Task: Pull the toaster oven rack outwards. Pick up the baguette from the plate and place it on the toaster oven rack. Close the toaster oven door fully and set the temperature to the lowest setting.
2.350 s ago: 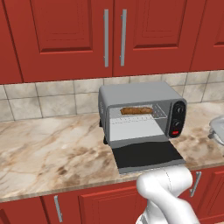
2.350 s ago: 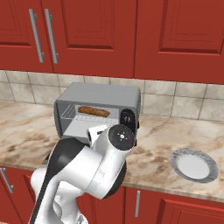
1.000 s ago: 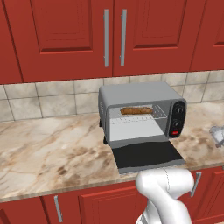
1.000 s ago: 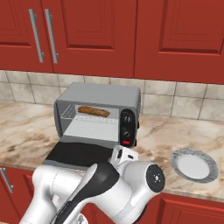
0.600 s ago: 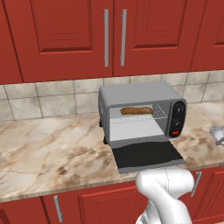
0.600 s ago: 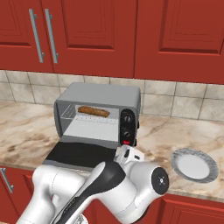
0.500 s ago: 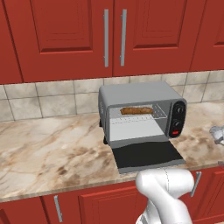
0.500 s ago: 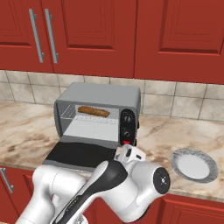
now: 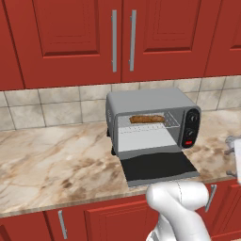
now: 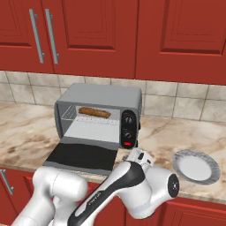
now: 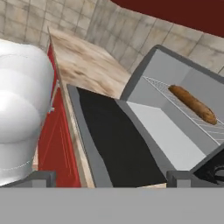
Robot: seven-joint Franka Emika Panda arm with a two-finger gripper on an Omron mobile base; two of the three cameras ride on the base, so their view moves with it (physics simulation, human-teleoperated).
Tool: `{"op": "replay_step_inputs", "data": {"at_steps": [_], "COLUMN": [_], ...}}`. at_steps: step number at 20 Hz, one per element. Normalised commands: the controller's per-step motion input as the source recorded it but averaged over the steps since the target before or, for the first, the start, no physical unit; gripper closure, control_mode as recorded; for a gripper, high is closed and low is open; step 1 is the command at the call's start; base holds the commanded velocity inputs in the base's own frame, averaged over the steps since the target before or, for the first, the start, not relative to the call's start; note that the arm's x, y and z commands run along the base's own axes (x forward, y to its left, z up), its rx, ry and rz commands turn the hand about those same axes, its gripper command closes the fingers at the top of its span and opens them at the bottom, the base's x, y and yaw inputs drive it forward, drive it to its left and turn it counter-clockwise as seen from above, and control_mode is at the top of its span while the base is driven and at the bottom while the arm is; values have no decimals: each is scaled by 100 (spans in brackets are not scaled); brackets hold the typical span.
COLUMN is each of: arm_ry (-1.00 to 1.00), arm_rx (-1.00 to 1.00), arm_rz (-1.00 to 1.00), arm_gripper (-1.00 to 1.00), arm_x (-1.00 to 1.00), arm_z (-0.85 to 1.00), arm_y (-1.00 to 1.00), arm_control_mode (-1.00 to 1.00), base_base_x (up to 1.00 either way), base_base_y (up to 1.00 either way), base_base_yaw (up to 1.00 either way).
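Observation:
The grey toaster oven (image 9: 146,101) stands on the counter with its dark glass door (image 9: 157,167) folded down flat. The baguette (image 9: 146,119) lies on the wire rack (image 9: 170,123) inside the cavity, also seen as baguette (image 11: 192,104) on rack (image 11: 168,94). My gripper (image 11: 111,178) is open and holds nothing; it hovers low off the door's (image 11: 118,140) right side, by the counter's front edge, looking across the door into the oven. The round pale plate (image 10: 211,160) sits bare on the counter right of the oven (image 10: 99,95).
Two black knobs (image 10: 128,119) and a red button (image 10: 127,143) are on the oven's right panel. Red cabinets hang above and stand below the marble counter (image 9: 52,155). A tiled wall runs behind the oven. My white arm (image 10: 128,185) bulks in front of the counter edge.
The arm has sunk lower and the hand has slid a little to the right along the counter's front. The jaws stay open. Oven, baguette and plate have not moved.

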Motion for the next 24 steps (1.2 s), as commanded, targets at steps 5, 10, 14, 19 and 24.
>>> {"op": "replay_step_inputs", "data": {"at_steps": [5,10,14,19,24], "arm_ry": [2,0,0,0,0], "arm_rx": [14,2,-1,-1,0], "arm_rz": [0,0,0,0,0], "arm_gripper": [-100,-100,-100,-100,-100], "arm_x": [35,22,19,21,24], "arm_z": [-29,-23,-22,-18,-20], "arm_y": [-7,0,0,-2,-6], "arm_control_mode": [-100,-100,-100,-100,-100], "base_base_x": [0,0,0,0,0], "base_base_y": [0,0,0,0,0], "base_base_yaw": [0,0,0,0,0]}}
